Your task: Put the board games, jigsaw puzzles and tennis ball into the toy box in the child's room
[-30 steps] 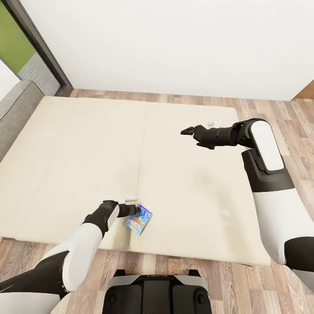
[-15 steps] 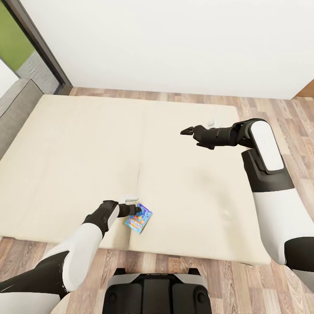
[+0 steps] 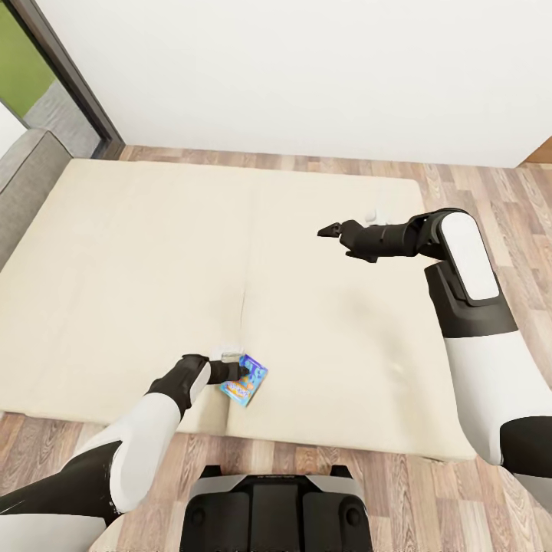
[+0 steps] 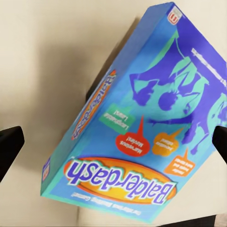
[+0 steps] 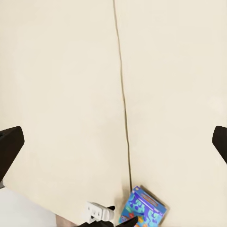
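Between the left gripper's (image 3: 242, 373) fingertips: the blue board game (image 3: 244, 381), not clamped.
Its long axis runs ahead, beyond the jaws; right gripper (image 3: 332, 229), spread empty, hangs well apart.

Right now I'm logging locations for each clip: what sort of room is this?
Probably a bedroom: a wide beige bed on a wood-plank floor beside a plain white wall, with a blue board game near its edge.

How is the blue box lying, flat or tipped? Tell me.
Tipped. The blue box shows its side face, with dark shadow beneath a raised edge above the bed.
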Available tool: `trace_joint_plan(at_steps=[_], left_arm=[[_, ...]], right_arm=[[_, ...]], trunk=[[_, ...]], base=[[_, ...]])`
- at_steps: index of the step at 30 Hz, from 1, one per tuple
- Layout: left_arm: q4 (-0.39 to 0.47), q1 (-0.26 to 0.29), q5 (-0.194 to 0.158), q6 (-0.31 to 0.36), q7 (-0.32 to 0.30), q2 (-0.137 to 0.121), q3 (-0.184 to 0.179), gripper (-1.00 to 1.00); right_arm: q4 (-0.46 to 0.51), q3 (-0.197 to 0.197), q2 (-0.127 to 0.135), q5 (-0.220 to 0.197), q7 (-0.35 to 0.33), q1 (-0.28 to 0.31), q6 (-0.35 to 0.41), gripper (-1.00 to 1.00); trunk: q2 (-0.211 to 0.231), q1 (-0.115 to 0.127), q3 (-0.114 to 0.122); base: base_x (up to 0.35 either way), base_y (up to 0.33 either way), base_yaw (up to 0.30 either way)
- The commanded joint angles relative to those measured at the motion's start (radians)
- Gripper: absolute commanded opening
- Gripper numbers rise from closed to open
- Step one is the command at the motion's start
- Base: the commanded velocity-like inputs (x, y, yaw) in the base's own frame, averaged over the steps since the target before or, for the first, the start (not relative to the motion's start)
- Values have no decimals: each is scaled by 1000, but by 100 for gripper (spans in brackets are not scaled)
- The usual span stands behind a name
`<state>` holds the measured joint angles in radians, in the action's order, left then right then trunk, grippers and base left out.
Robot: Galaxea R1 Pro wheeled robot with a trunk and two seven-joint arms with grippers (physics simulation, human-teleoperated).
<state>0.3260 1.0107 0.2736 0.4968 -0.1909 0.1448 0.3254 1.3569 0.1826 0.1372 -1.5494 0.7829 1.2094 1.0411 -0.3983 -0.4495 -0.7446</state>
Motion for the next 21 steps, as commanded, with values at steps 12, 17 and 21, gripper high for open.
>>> trace_joint_plan(at_steps=[12, 17, 21], left_arm=[[-12, 0, 10, -9, -7, 2, 6, 100], [-13, 0, 10, -11, -9, 1, 6, 100], [-13, 0, 10, -12, -14, 1, 7, 100]], right_arm=[[2, 1, 2, -9, 10, 1, 0, 100], [2, 1, 2, -9, 10, 1, 0, 100], [2, 1, 1, -9, 10, 1, 0, 100]], trunk=[[-2, 0, -21], [-2, 0, -29], [-2, 0, -33]], base=[[0, 0, 0], [0, 0, 0], [0, 0, 0]])
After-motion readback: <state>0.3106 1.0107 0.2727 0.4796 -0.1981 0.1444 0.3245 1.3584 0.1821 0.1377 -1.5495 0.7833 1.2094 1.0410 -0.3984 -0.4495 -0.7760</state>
